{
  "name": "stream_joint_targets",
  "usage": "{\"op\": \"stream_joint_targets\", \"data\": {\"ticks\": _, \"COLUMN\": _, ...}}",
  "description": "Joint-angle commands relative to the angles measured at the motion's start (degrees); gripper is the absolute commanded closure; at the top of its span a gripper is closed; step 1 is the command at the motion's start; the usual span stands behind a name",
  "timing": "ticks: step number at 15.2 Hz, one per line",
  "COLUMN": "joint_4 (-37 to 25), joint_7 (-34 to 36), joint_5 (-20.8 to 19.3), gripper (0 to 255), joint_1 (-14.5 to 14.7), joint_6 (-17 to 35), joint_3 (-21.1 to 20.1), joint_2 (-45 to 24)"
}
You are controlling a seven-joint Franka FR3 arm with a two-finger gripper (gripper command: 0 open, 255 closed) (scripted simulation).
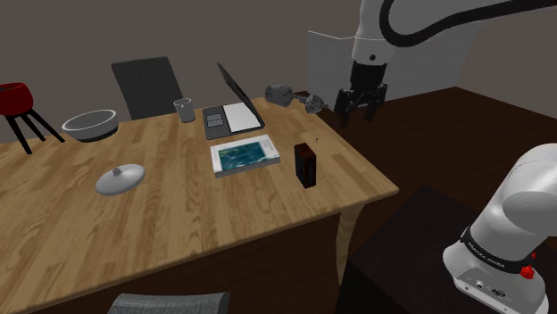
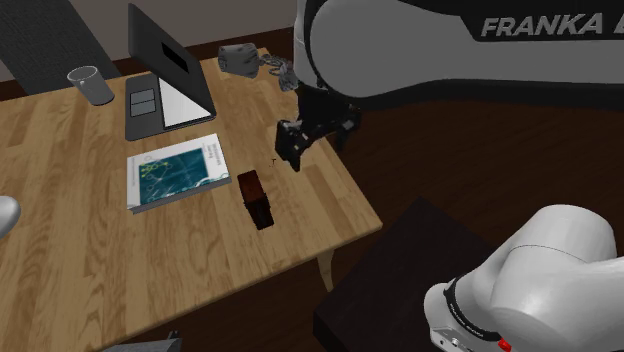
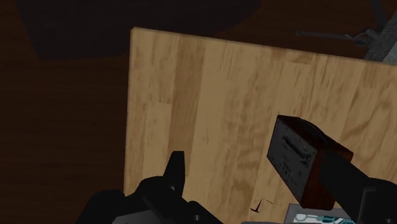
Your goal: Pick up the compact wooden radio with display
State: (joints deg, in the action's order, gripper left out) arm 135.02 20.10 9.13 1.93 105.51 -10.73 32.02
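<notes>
1. A wooden table (image 1: 178, 223) with a pale plank top takes up most of the shoulder view, above a dark floor.
2. The white arm (image 1: 419, 22) arches in from the top of the shoulder view, over the table's corner on that view's right.
3. A grey chair (image 1: 145, 85) stands behind the table's far edge.
4. An open laptop (image 1: 234, 109) sits near the far edge, its screen tilted back.
5. A book (image 1: 245, 156) with a blue-green cover lies flat in front of the laptop.
6. A pale bowl (image 1: 90, 124) rests towards the shoulder view's left, with a flat round lid (image 1: 120, 179) nearer the camera.
7. The radio (image 1: 306, 166), a small dark reddish-brown box, stands upright on the table just beside the book, on the shoulder view's right of it and near the table's edge. In the wrist view its grey face carries a display and small controls.
8. The black gripper (image 1: 359, 109) hangs in the air above the table, beyond the radio and apart from it. Its fingers (image 3: 176, 167) are spread and clasp nothing.
9. A grey cup (image 1: 185, 109) stands just beside the laptop.
</notes>
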Motion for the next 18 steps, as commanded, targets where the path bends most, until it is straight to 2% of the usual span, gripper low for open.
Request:
{"op": "stream_joint_targets", "data": {"ticks": 1, "joint_4": -0.9, "joint_7": 2.3, "joint_5": 0.1, "gripper": 0, "joint_1": 0.1, "joint_6": 2.8, "joint_3": -2.0, "joint_2": -3.9}}
{"op": "stream_joint_targets", "data": {"ticks": 6, "joint_4": -5.3, "joint_7": 8.6, "joint_5": -1.2, "gripper": 0, "joint_1": 0.1, "joint_6": 8.1, "joint_3": -6.7, "joint_2": -14.2}}
{"op": "stream_joint_targets", "data": {"ticks": 11, "joint_4": -11.5, "joint_7": 15.7, "joint_5": -4.8, "gripper": 0, "joint_1": 0.3, "joint_6": 12.1, "joint_3": -10.5, "joint_2": -25.6}}
{"op": "stream_joint_targets", "data": {"ticks": 18, "joint_4": -8.8, "joint_7": 16.2, "joint_5": -5.5, "gripper": 0, "joint_1": 0.5, "joint_6": 16.8, "joint_3": -10.7, "joint_2": -27.7}}
